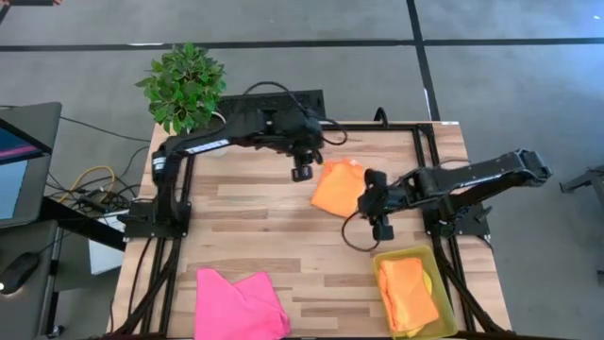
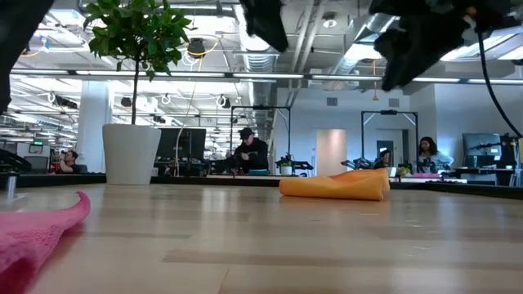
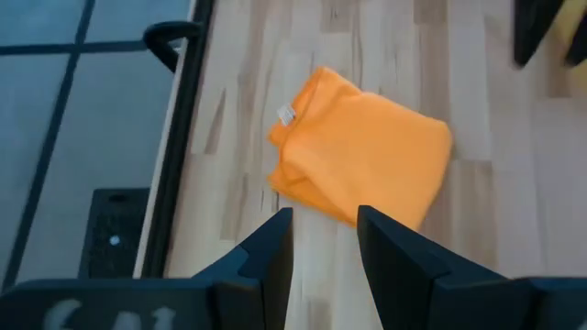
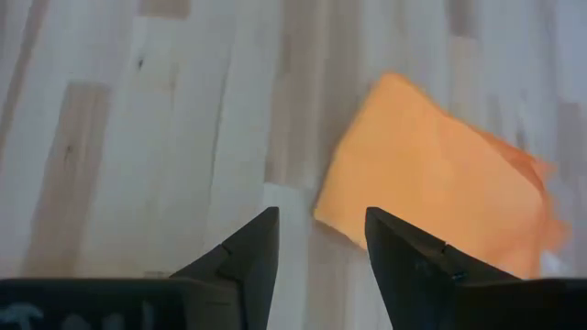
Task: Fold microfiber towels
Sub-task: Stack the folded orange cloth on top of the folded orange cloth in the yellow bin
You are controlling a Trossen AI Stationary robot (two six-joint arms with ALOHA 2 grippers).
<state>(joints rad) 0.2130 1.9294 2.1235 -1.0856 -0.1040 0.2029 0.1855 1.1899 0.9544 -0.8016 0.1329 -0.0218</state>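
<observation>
Presently the folded orange towel [image 1: 339, 188] lies flat on the worktop [image 1: 245, 227], between both arms. Left gripper [image 1: 302, 173] hovers just beside it, jaws parted, holding nothing. Right gripper [image 1: 378, 206] likewise released, empty, near its other edge.

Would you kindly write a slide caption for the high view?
Both open grippers, left gripper and right gripper, flank a folded orange towel; pink towel waits unfolded.

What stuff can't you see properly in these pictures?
- Pink towel: cut off by the high view's bottom edge.
- What lies under the orange towel in the yellow bin: covered, only a yellow sliver shows.
- Left claw and right claw: dark shapes cut off by the low view's top edge.
</observation>
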